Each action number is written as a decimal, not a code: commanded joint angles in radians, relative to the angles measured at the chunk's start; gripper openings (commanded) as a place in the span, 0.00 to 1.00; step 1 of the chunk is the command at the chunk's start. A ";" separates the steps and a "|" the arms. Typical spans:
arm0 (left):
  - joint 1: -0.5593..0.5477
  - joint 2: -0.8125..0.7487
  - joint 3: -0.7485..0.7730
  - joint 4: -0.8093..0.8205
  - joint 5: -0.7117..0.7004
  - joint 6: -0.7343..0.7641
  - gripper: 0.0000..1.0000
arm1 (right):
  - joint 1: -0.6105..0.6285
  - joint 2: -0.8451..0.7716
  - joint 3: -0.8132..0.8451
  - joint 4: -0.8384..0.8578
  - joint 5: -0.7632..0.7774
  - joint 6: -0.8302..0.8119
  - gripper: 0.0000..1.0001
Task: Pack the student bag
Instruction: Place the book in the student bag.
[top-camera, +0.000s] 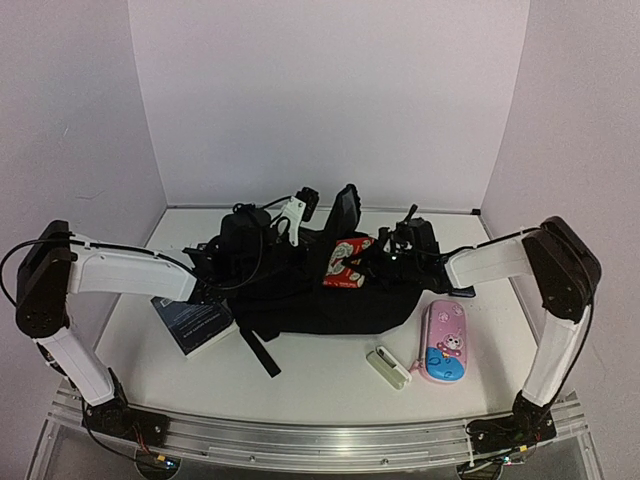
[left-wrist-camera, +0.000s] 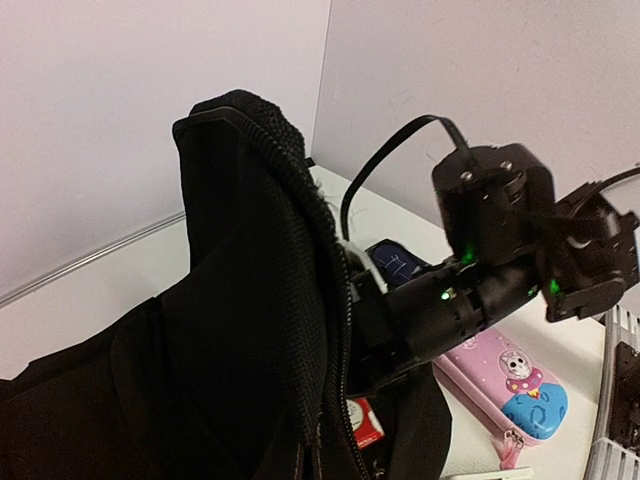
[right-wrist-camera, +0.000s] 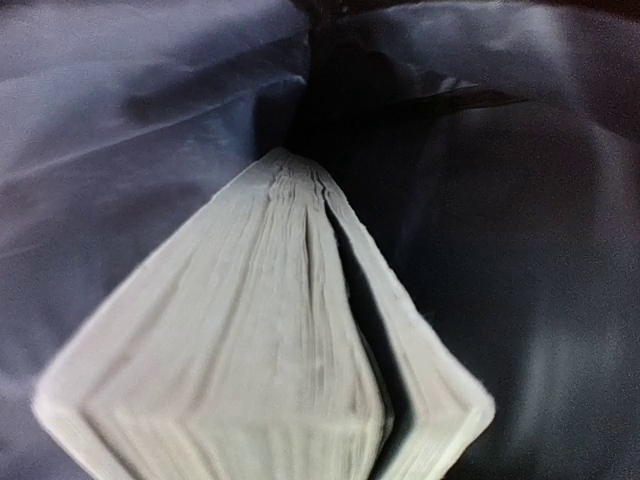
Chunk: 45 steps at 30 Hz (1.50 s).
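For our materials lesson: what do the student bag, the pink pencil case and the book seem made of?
The student bag: matte black woven fabric, weave visible along its edge. The pencil case: probably plastic or coated shell, glossy with printed cartoon. The book: paper, by its layered page edges.

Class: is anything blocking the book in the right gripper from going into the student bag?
Nothing visible. The left gripper holds the student bag open; the right gripper has its book in the bag's mouth, only lining around the pages.

Left claw (top-camera: 318, 207) pinched closed, held high; right claw (top-camera: 378, 258) clamped, lower
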 joint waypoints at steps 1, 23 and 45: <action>0.015 -0.044 0.022 0.046 0.071 -0.041 0.00 | 0.005 0.104 0.122 0.271 -0.082 -0.040 0.00; 0.088 0.004 0.042 -0.024 0.132 -0.213 0.00 | -0.009 0.410 0.423 0.169 0.018 -0.158 0.45; 0.222 0.056 -0.038 -0.262 0.093 -0.521 0.00 | -0.016 -0.278 0.026 -0.298 0.562 -0.433 0.98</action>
